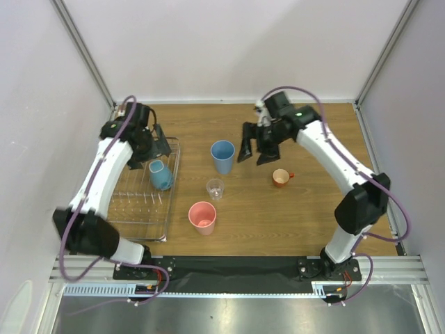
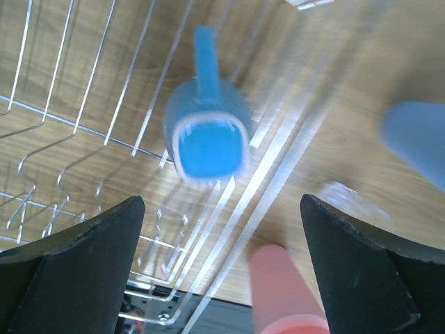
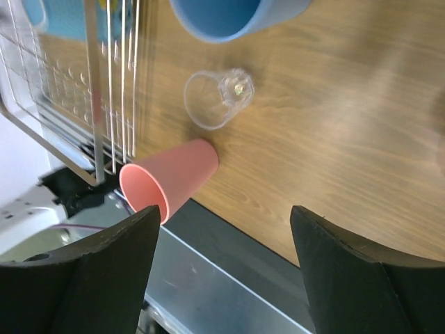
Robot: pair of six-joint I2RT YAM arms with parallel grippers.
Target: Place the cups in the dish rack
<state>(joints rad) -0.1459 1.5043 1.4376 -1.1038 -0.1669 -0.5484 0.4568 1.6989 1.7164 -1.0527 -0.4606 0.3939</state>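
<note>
The dish rack [image 1: 132,209] stands at the left. A blue-grey mug [image 1: 160,175] rests tilted inside it near its right rail. My left gripper [image 1: 158,144] hovers just above and behind that mug, open and empty; its wrist view shows the mug [image 2: 207,129] blurred, beyond the fingertips. On the wood stand the light-blue tumbler [image 1: 222,156], the clear glass [image 1: 215,188], the pink tumbler [image 1: 202,217] and the orange mug [image 1: 281,178]. My right gripper [image 1: 254,158] hangs open between the light-blue tumbler and the orange mug, holding nothing.
The rack's wire prongs [image 2: 83,111] and see-through frame [image 3: 83,83] fill the left side. The black front rail [image 1: 229,266] bounds the near edge. Grey walls close in the back and sides. In the right wrist view the pink tumbler [image 3: 170,181] stands beside the rack's corner.
</note>
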